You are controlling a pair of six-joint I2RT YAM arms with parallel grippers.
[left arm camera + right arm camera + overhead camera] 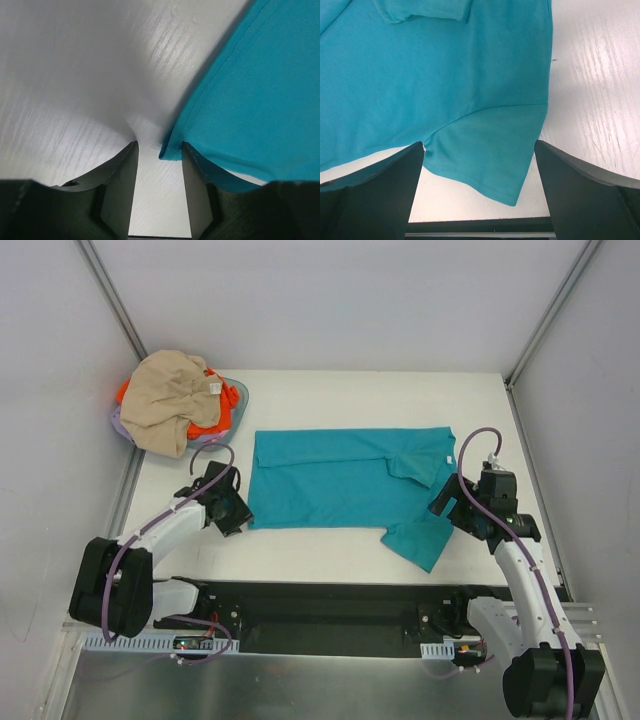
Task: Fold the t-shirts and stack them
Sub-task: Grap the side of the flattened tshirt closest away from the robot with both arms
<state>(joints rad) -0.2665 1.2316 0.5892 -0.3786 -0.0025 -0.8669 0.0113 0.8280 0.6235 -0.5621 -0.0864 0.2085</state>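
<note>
Left wrist — for folding, the teal t-shirt (pixel 260 100) corner is bracketed, unpinched, within the half-closed left gripper (pixel 159 146); the right gripper (pixel 479 145) is spread wide, empty.

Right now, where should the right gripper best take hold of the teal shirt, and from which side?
Probably the near sleeve of the teal shirt: it sticks out flat from the body, with a free hem. Come down from above with the open right gripper and pinch its hem corner.

1. A white table (pixel 350 400) with faint wood grain is seen
2. It is enclosed on three sides by white walls (pixel 330 300)
3. Metal frame posts (pixel 110 295) are set at the back corners
4. A black strip (pixel 330 605) is fitted along the near edge
</note>
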